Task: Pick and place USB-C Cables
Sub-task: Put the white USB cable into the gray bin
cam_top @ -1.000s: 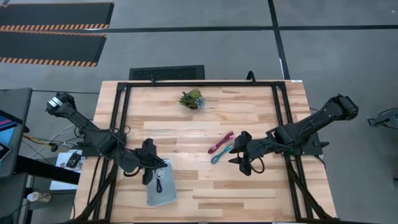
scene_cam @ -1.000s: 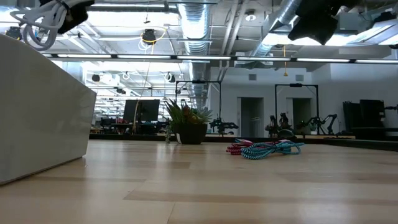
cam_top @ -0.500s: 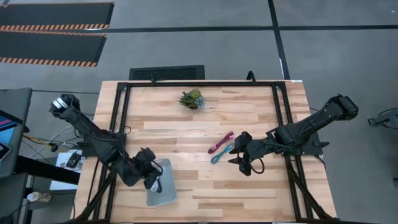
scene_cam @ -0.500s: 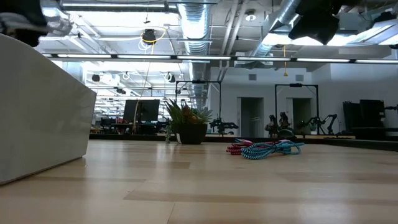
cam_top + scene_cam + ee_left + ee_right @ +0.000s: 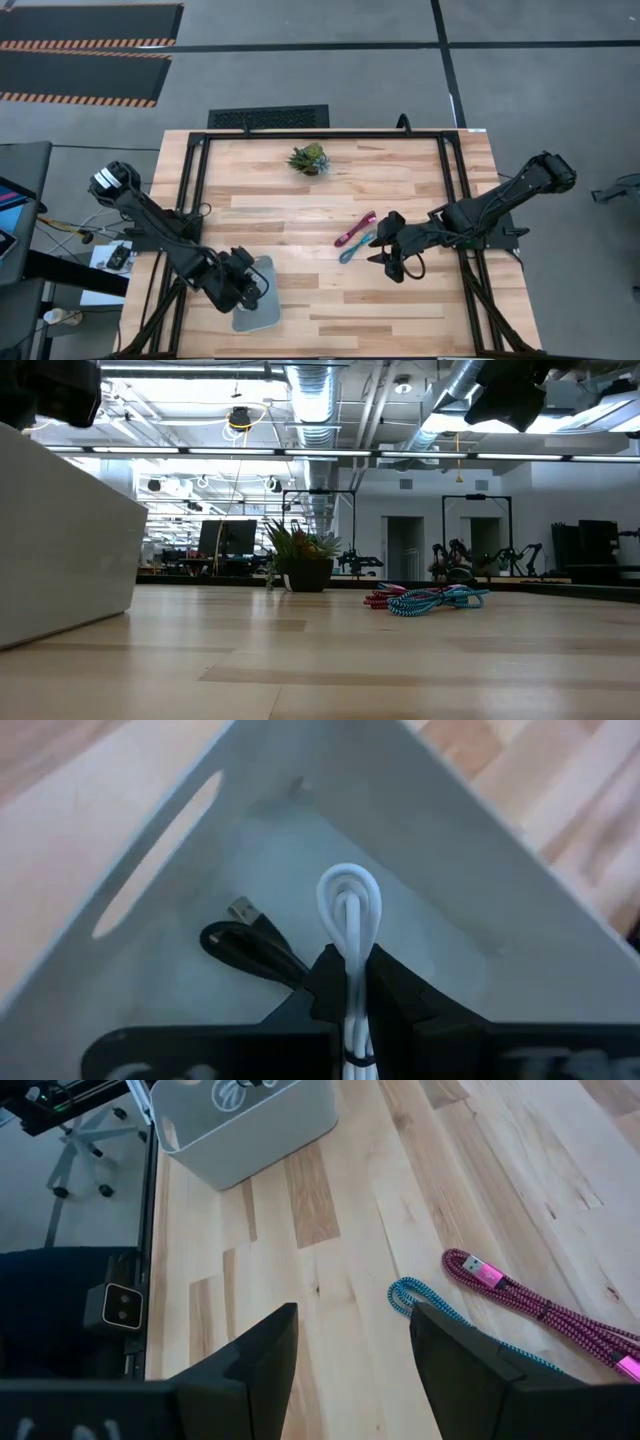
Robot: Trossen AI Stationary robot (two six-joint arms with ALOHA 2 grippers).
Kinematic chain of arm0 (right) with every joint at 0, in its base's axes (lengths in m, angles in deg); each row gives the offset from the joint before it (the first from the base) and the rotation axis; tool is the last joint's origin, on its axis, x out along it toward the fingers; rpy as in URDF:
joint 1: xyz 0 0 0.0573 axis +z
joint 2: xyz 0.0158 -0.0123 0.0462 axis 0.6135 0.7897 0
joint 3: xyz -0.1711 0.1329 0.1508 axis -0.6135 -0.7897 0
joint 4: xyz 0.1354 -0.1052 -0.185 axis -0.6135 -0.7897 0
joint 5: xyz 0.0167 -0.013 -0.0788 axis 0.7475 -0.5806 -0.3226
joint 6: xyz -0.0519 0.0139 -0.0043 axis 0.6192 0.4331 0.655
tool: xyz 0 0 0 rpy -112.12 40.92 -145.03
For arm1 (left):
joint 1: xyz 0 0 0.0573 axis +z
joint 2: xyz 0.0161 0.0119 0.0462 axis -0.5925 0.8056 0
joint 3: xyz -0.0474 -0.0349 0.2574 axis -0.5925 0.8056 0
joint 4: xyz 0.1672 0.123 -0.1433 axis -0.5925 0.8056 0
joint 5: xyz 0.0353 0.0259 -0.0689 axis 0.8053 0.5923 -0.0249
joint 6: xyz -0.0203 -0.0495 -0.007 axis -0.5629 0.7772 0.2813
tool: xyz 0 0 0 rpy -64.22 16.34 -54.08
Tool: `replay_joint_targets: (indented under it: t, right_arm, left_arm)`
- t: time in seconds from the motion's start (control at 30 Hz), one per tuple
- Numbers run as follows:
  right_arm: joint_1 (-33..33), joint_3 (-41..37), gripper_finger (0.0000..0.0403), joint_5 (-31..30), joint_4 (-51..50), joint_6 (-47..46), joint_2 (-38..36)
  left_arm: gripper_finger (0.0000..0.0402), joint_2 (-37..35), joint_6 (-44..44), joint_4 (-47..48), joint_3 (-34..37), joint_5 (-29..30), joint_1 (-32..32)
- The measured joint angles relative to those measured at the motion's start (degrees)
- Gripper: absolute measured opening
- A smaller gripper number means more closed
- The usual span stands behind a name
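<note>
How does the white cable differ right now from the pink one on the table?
The white cable is clamped in the left claw, hanging inside the grey bin; the pink cable lies loose on the wooden table, untouched. The white one is smooth and folded into a tight loop; the pink one is braided and stretched out beside the teal cable. The right claw hangs open near the pink one. Both are thin cables.

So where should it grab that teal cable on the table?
Probably from straight above, across the middle of the teal cable. It lies flat in a long thin loop, its middle clear of the pink cable beside it. The open right gripper hovers right beside it.
</note>
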State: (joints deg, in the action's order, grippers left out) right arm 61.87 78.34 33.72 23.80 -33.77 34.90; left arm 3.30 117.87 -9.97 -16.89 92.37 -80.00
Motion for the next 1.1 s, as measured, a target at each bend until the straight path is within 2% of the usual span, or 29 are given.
replay_joint_targets:
  t: [0.47,0.6,0.73,0.87,1.1]
  right_arm:
    - [0.0,0.0,0.0216,0.0,-0.3,1.5,0.0]
    - [0.0,0.0,0.0216,0.0,-0.7,1.5,0.0]
    - [0.0,0.0,0.0216,0.0,-0.8,1.5,0.0]
    - [0.0,0.0,0.0216,0.1,-0.8,1.4,0.0]
    - [0.0,0.0,0.0216,0.2,-0.9,1.5,0.0]
  left_arm:
    - [0.0004,6.4,-0.2,0.7,0.0,-0.6,3.2]
    - [0.0015,8.9,-0.7,0.9,-0.3,-3.2,4.7]
    - [0.0037,10.2,-0.8,1.3,-0.3,-3.8,5.3]
    - [0.0067,10.4,-3.0,1.5,-0.7,-1.4,5.4]
    - [0.0147,10.7,-5.7,1.7,-2.8,2.6,5.7]
